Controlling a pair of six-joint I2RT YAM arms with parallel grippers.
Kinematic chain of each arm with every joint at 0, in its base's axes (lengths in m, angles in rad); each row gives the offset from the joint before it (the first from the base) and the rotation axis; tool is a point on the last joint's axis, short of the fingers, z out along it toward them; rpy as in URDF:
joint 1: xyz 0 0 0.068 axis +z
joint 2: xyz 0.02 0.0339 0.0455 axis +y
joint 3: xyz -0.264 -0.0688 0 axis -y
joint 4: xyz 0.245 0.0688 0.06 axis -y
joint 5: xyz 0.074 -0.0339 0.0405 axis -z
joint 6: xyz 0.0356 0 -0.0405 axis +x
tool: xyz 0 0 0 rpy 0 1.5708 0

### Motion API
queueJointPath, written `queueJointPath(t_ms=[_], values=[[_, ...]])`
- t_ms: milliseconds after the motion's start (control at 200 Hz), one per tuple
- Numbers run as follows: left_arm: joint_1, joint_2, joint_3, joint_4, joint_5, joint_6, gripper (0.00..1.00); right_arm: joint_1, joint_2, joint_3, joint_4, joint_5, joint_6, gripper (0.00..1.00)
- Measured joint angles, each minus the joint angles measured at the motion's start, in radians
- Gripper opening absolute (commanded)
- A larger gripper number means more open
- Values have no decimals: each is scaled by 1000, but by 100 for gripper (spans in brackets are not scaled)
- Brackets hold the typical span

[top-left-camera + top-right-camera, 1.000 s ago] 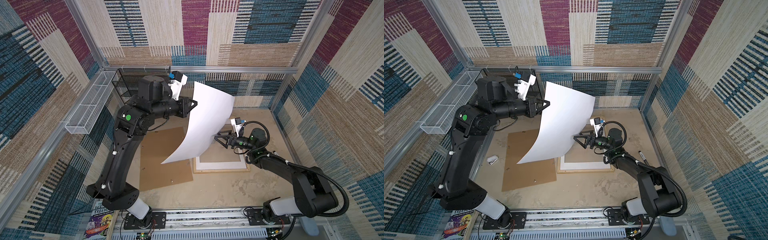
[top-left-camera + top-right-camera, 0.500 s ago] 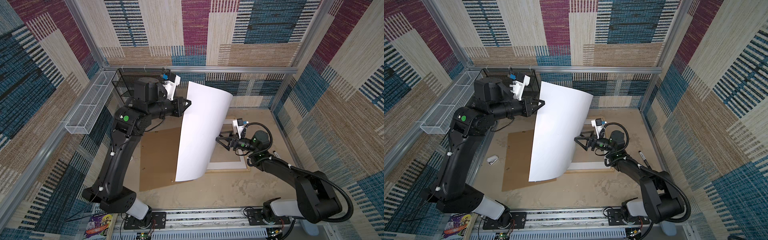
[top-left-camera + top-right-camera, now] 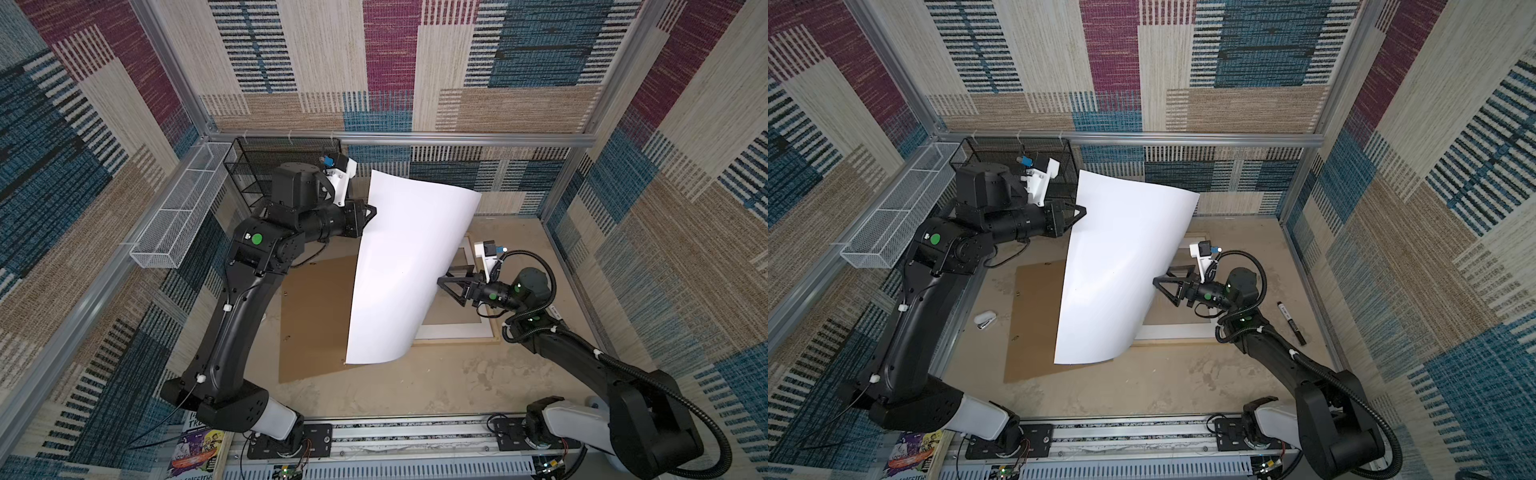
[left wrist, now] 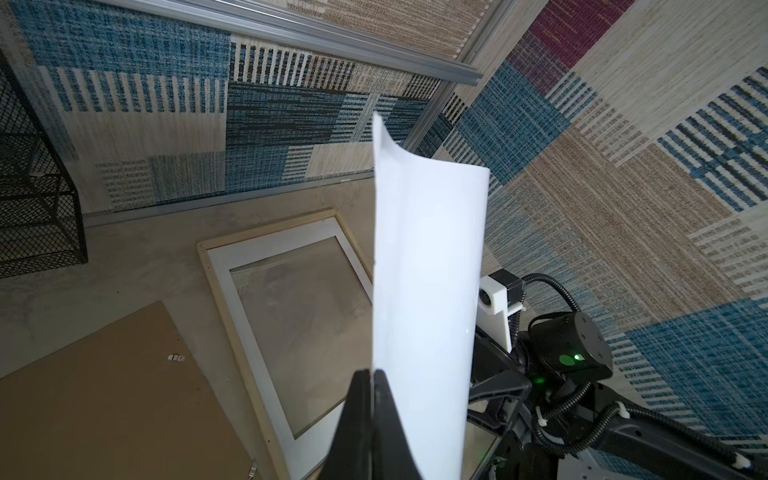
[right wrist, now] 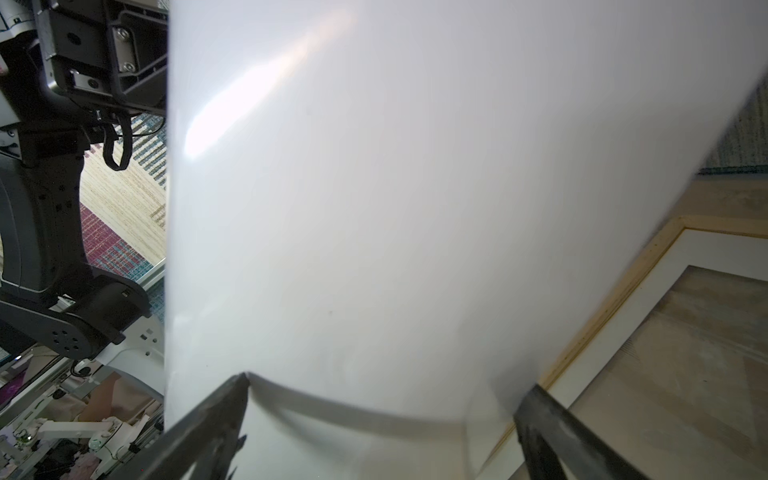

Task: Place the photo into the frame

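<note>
I have the left end effector (image 3: 371,210) pinched together on one edge of the photo (image 3: 409,270), close to an upper corner, and the wrist view shows both fingers (image 4: 388,409) closed flat on the sheet (image 4: 428,270). The print hangs raised and curled above the counter (image 3: 436,390), and only blank white shows (no picture is seen from any camera). In both top views it covers the gap between the brown backing board (image 3: 316,324) and the frame (image 3: 457,341), which lies flat on the counter with a white mat (image 4: 249,266) inside its pale wood strips (image 4: 220,299). I cannot tell whether the sheet's lower edge touches anything. The right end effector (image 3: 448,287) is held well above the frame with its fingers spread wide apart against the sheet's far side (image 5: 374,208). One fingertip (image 5: 243,380) seems to meet the paper, and nothing is clamped.
</note>
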Motion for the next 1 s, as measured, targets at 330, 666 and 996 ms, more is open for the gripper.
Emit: queueJointPath(t_ms=[330, 666, 996], values=[[11, -9, -58, 35, -26, 4, 0, -3, -38, -29, -26, 7, 0, 99], [22, -14, -113, 53, -51, 11, 0, -3, -67, -40, -54, 8, 0, 100], [31, -30, -181, 99, -78, 23, 0, -4, -79, -42, -91, 31, -4, 100]])
